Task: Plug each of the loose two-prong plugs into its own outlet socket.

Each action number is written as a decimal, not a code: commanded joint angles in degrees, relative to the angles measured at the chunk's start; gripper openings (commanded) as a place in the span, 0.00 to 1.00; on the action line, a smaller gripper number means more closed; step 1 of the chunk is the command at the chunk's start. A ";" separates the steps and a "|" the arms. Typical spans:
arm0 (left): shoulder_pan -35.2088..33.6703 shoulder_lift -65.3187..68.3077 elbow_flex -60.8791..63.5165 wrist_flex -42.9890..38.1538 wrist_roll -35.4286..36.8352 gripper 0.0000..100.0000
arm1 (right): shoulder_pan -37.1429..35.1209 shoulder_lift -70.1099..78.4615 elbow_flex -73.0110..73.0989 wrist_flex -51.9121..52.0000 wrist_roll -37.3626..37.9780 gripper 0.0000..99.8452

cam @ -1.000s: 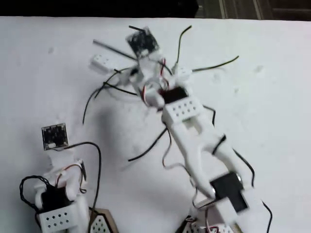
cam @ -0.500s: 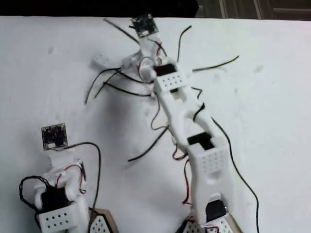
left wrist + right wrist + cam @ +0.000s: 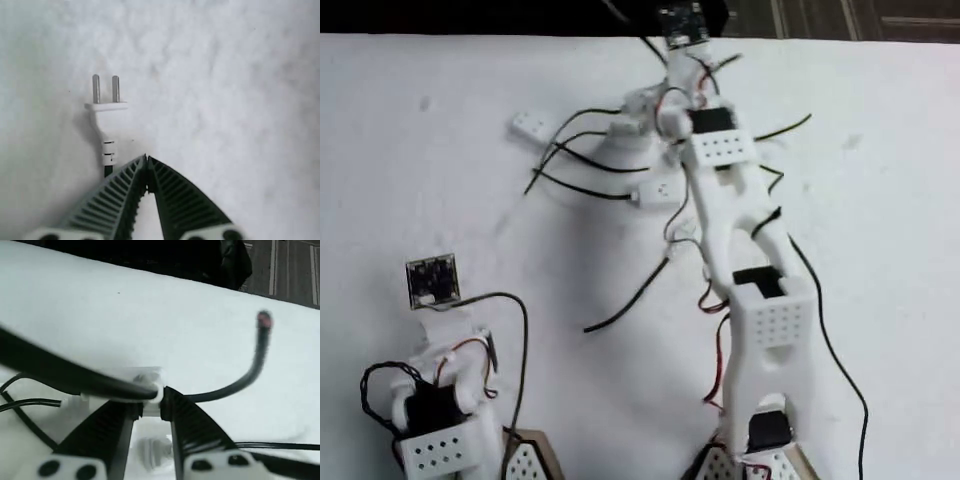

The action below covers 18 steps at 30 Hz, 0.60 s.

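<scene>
Pinching a light, hard white plastic two-prong plug point(image 3: 150, 376) near the white table's point(image 3: 420, 200) far edge in right fingers point(image 3: 190, 425), left fingers point(image 3: 175, 195) pressed together behind a second plug point(image 3: 106, 112), so grip rigid bodies, not springy black cords point(image 3: 240, 382).

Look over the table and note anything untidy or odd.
The black cords cross in a tangle around the white socket at the table's far side. By the right pincer, shut on a plug, one cord curls up off the table, its end free.
</scene>
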 commanded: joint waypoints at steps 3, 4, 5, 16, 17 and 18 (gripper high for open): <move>0.40 -0.13 -0.18 -0.70 -0.62 0.02 | 5.49 -1.10 -2.99 0.40 -0.09 0.02; 0.40 -0.13 -0.18 -0.70 -0.62 0.02 | 6.29 -1.01 -2.99 0.40 -0.09 0.02; 0.40 -0.13 -0.18 -0.70 -0.62 0.02 | 6.99 -1.01 -2.99 0.40 0.00 0.02; 0.40 -0.13 -0.18 -0.70 -0.62 0.02 | 12.35 6.81 -7.74 -0.13 4.22 0.08; 0.40 -0.13 -0.18 -0.70 -0.62 0.02 | 12.35 7.43 -8.97 1.36 4.22 0.12; 0.40 -0.13 -0.18 -0.70 -0.62 0.02 | 12.26 7.87 -10.29 3.30 4.22 0.16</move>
